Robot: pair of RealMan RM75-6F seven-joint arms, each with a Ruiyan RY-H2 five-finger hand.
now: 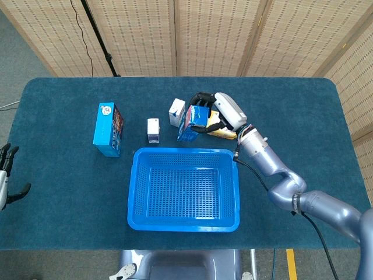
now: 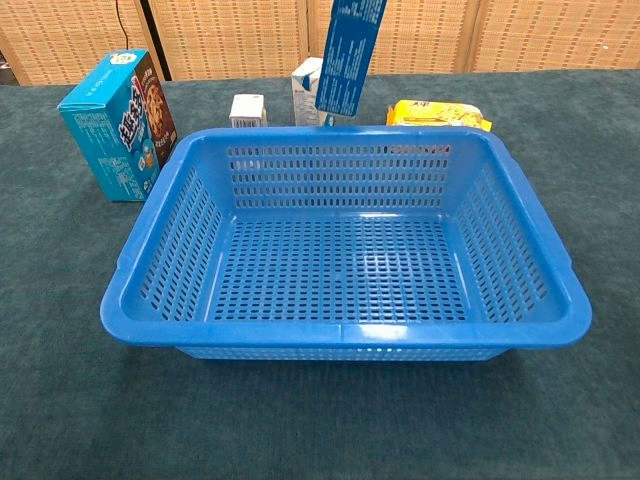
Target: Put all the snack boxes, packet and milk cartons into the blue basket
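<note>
1. The tall blue carton (image 1: 191, 122) is off the table, tilted, its lower end hanging just behind the back wall of the blue basket (image 1: 183, 224); in the chest view it leans with its bottom toward the left.
2. My right hand (image 1: 218, 111) has its fingers wrapped around the top of that carton, clamped on it.
3. Just behind the carton stands the white milk carton (image 1: 176, 112); the yellow packet (image 2: 438, 114) lies flat under my right hand's side, near the basket's back right corner.
4. The small white carton (image 1: 153, 130) stands upright behind the basket's back left corner, and the big blue snack box (image 1: 108, 129) stands further left, well apart from it.
5. My left hand (image 1: 5, 181) sits at the frame's left edge, fingers apart, holding nothing.
</note>
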